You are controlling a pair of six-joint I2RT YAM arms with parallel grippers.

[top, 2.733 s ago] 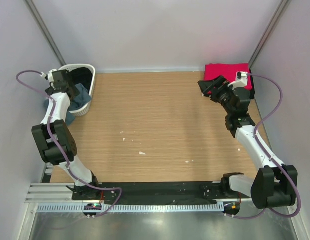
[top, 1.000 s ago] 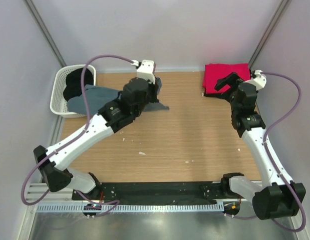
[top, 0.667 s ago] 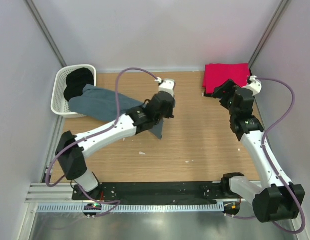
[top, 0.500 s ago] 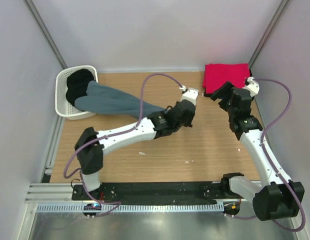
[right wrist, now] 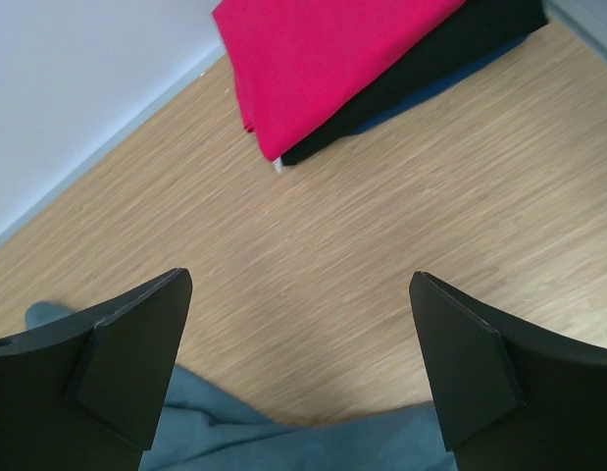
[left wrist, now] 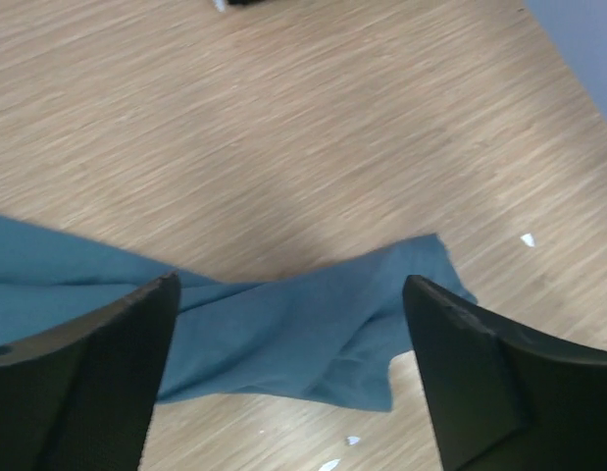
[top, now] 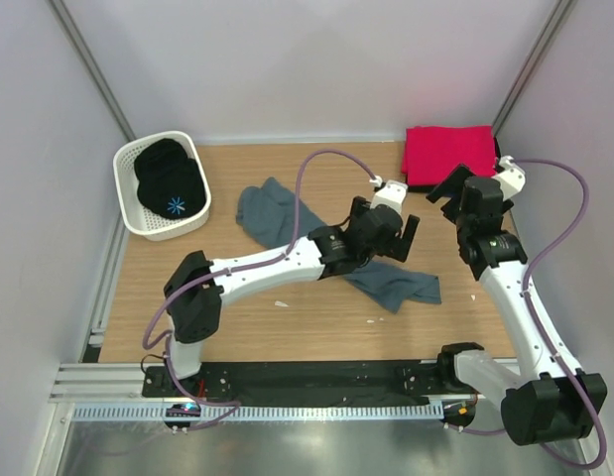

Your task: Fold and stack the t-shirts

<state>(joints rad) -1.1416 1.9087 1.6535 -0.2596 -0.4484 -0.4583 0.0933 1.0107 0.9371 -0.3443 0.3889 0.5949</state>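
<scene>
At the near edge the 2 bases sit side by side. From there the left arm (top: 267, 263) stretches low on a long diagonal across the table (top: 287, 332), with its wrist out past the middle. The left gripper (left wrist: 290, 283) hangs over cloth with its fingers spread wide and nothing between them. Under it lies the blue-grey t-shirt (top: 401, 286) - a crumpled, twisted band running from the far left of centre down toward the near right. Its middle is hidden beneath the forearm in the overhead view, and neither collar nor sleeves can be made out. The wrist view cuts it off at the left. A few white scraps (top: 280, 303) dot the bare wood in front of it, where there is open room out to the near edge. The right arm (top: 515, 297) climbs along the right side, close to the side wall (top: 574, 149). The right gripper (right wrist: 300, 278) is held above bare wood between the shirt's edge and the stack, jaws fully apart and empty. In the far right corner the folded red t-shirt (top: 450, 154) tops the stack, with a folded black t-shirt (right wrist: 430, 64) under it and a blue edge lower down that is hard to read. Far left, the white basket (top: 125, 198) sits against the table's edge and holds a dark t-shirt (top: 168, 183) with a small blue print.
</scene>
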